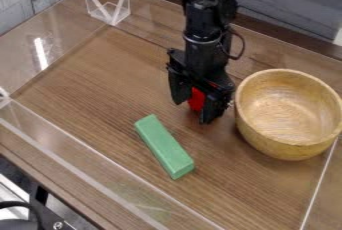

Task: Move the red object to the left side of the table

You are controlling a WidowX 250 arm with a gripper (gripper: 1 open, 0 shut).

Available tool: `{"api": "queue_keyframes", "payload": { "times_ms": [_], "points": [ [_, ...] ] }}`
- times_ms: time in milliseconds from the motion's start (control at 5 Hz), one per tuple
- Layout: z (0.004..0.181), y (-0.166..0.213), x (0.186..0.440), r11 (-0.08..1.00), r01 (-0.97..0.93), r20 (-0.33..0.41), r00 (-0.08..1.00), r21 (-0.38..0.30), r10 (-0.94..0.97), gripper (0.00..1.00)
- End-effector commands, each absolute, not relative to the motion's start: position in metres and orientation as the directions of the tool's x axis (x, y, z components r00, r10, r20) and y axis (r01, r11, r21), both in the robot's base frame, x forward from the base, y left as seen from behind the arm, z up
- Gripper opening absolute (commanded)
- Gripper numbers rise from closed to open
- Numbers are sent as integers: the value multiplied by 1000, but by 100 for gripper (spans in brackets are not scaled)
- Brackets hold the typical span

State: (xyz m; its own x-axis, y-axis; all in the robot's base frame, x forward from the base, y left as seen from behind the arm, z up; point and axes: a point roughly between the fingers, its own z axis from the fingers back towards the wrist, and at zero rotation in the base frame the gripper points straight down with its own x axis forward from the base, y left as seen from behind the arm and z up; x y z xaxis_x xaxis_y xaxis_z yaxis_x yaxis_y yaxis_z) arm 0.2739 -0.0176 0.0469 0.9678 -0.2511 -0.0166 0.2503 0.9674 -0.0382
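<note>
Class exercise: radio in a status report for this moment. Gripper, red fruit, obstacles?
Gripper open, pointing down, jaws either side of red fruit. Fruit on table, not lifted. Green block lies leftward, near path; wooden bowl right.

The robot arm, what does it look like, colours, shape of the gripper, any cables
The arm is black throughout, a slim column of blocky segments. A thin dark cable loops along its side near the wrist. The gripper is black too, with two flat, straight fingers. No markings or labels can be made out at this size.

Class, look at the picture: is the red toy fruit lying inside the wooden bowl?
No, the red object sits on the table left of the wooden bowl, between the open gripper's fingers.
</note>
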Motion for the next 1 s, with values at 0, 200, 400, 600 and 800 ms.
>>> {"api": "queue_keyframes", "payload": {
  "times_ms": [0, 200, 400, 600, 800],
  "points": [
    [57, -14, 282, 972, 234, 41, 972, -29, -233, 100],
    [60, 3, 288, 970, 242, 50, 969, -33, -240, 100],
    [65, 20, 294, 970, 240, 66, 969, -40, -238, 100],
    [63, 18, 299, 973, 226, 73, 972, -48, -223, 100],
    [61, 9, 301, 970, 237, 71, 970, -43, -234, 100]
  ]
}}
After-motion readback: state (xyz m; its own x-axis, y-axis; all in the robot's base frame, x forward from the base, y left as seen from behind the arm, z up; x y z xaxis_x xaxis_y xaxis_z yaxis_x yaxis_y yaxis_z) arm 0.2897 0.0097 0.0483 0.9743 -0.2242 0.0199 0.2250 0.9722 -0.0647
